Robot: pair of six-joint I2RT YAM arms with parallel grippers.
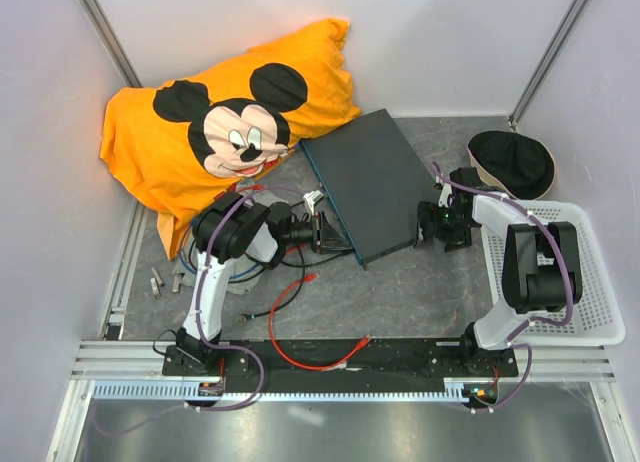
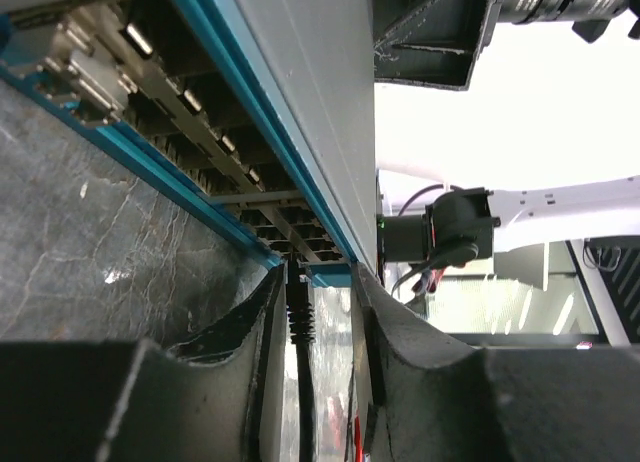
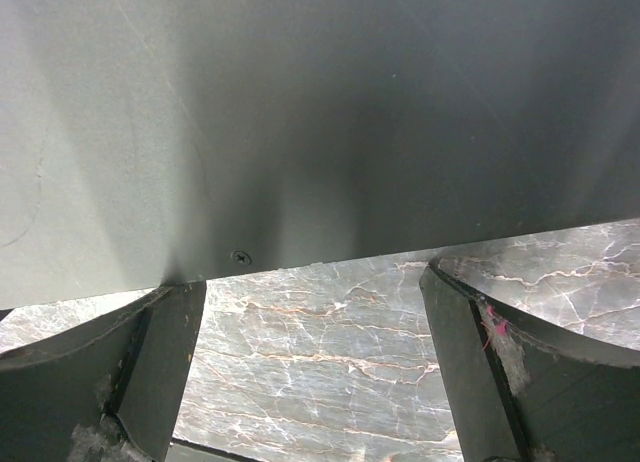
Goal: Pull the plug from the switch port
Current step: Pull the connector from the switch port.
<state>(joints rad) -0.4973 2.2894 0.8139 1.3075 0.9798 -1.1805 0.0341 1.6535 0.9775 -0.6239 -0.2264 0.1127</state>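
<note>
You've got the switch [image 1: 372, 180] lying flat on the table [image 1: 400, 292], turned diagonally: a large flat dark grey metal box. Its teal face [image 2: 262, 132] runs along the left long edge and carries a row of small sockets. The plug [image 2: 297, 304] is black with a black cable, seated in a socket near the row's end.

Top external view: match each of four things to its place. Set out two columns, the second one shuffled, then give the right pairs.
Things:
1 switch
2 orange pillow
3 white basket
4 red cable

Places:
A right side of the table
B towards the near edge
C far left corner
D middle, lying flat

Pairs: 1-D; 2-C; 3-A; 4-B
</note>
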